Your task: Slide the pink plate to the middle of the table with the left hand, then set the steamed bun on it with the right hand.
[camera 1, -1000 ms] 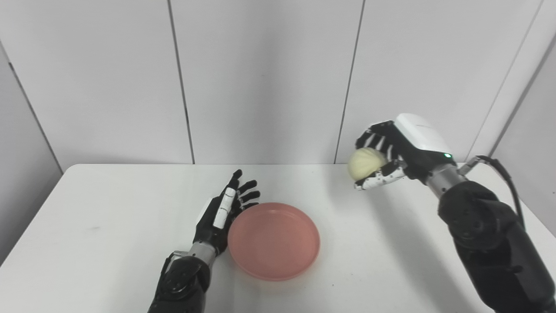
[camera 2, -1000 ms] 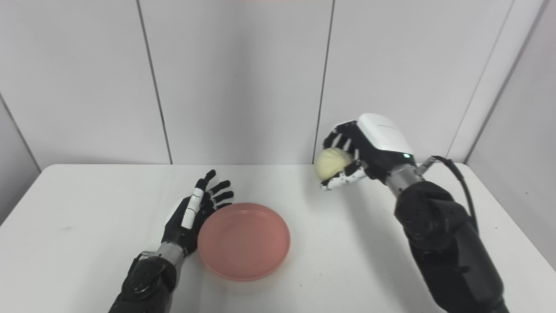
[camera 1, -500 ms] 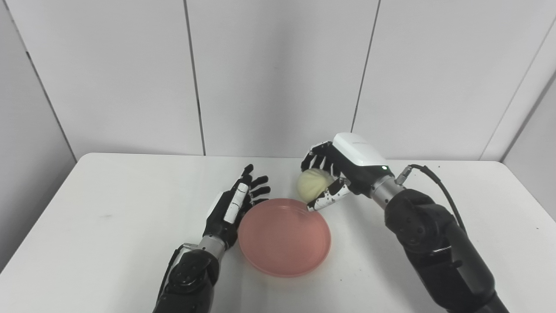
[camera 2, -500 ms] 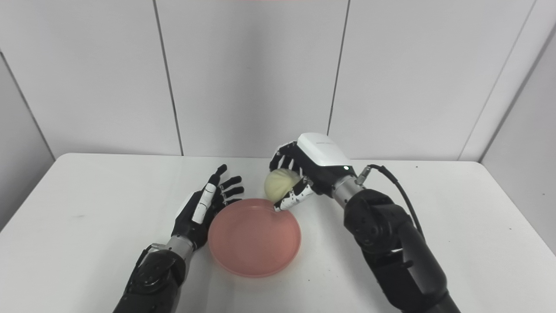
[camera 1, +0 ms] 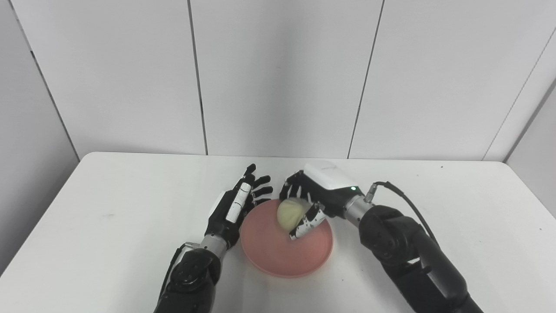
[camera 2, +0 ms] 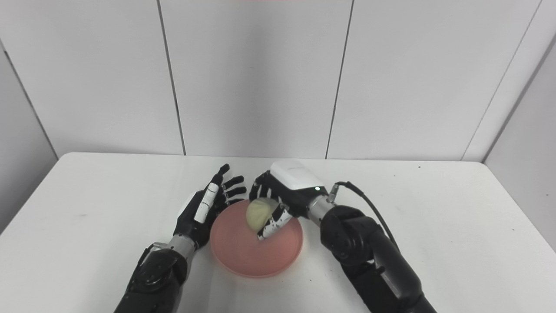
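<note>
The pink plate (camera 1: 269,256) lies near the middle of the white table (camera 1: 108,208). My right hand (camera 1: 310,200) is shut on the pale steamed bun (camera 1: 289,211) and holds it over the plate's far half, low above its surface; whether the bun touches the plate cannot be told. Just left of the plate, my left hand (camera 1: 234,208) is open with fingers spread, its palm against the plate's left rim. In the right eye view the bun (camera 2: 257,212) sits in the right hand (camera 2: 282,193) above the plate (camera 2: 243,256).
Only the plate, the bun and my two arms are on the table. White wall panels (camera 1: 278,74) rise straight behind the table's far edge. A black cable (camera 1: 404,200) loops from the right wrist.
The right hand has carried the bun left and down, from beyond the plate's far right to over the plate. The left hand has stayed at the plate's left rim. The camera has shifted.
</note>
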{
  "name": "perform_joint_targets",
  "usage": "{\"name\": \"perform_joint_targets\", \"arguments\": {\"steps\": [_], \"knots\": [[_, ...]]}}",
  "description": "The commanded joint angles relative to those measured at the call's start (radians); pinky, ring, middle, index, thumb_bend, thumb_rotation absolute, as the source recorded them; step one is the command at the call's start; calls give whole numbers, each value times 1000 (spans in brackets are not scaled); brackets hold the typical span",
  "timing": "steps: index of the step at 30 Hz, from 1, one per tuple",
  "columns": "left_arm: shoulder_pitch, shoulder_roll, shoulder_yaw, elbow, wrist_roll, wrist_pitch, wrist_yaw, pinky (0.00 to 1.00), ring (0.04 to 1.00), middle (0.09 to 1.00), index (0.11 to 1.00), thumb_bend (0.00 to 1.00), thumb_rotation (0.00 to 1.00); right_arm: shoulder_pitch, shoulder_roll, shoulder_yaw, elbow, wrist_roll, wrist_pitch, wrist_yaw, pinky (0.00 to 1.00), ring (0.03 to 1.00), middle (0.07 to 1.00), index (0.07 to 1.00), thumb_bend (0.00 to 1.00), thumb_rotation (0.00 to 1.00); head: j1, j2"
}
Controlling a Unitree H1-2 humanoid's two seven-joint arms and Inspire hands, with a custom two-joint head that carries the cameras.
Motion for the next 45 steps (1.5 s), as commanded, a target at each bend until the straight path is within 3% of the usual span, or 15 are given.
{"name": "perform_joint_targets", "arguments": {"steps": [1,9,16,21,24,27,28,29,30,32,38,45], "knots": [[14,3,1,14,2,63,3,724,810,863,1000,850,861,-39,15,-1,9,-3,-57,-37,358,414,490,508,518,0,2,3],[15,3,2,12,-1,75,-4,737,816,869,1000,851,867,-26,33,32,84,-44,-95,-75,356,416,505,503,518,0,7,1],[19,-2,6,8,-3,79,-1,740,817,853,1000,858,859,-21,23,64,86,-113,-120,-108,399,418,520,506,518,0,5,1],[22,1,5,9,-1,80,-2,745,814,845,1000,855,858,-17,27,56,73,-126,-107,-111,352,444,455,515,529,3,5,-1],[24,-3,8,9,0,82,7,735,814,834,997,861,847,-17,27,47,59,-124,-98,-102,371,490,605,496,525,127,5,0],[21,-4,13,15,-7,83,3,740,811,836,1000,876,844,-20,22,40,40,-125,-89,-84,392,508,632,494,525,143,5,0],[20,-2,13,16,-6,82,1,741,812,842,1000,877,847,-24,16,44,31,-139,-89,-76,411,524,642,520,610,152,2,-1],[20,-1,12,16,-5,82,-1,740,815,856,1000,874,851,-26,12,47,25,-150,-90,-70,449,556,659,583,811,171,2,-1],[19,1,13,20,-4,80,1,736,815,860,1000,876,849,-28,8,49,19,-158,-92,-61,485,585,674,610,897,177,0,-2],[18,3,12,28,2,72,4,730,815,861,1000,881,846,-33,0,49,0,-163,-97,-34,530,615,683,620,948,167,-1,-1],[23,7,2,26,20,59,11,723,825,870,1000,898,872,-34,-32,32,-87,-166,-104,37,537,630,687,623,958,168,1,-2],[18,12,4,45,18,43,11,726,845,879,1000,879,873,3,-43,-40,-195,-148,-63,77,558,658,702,612,957,167,-5,-5]]}}
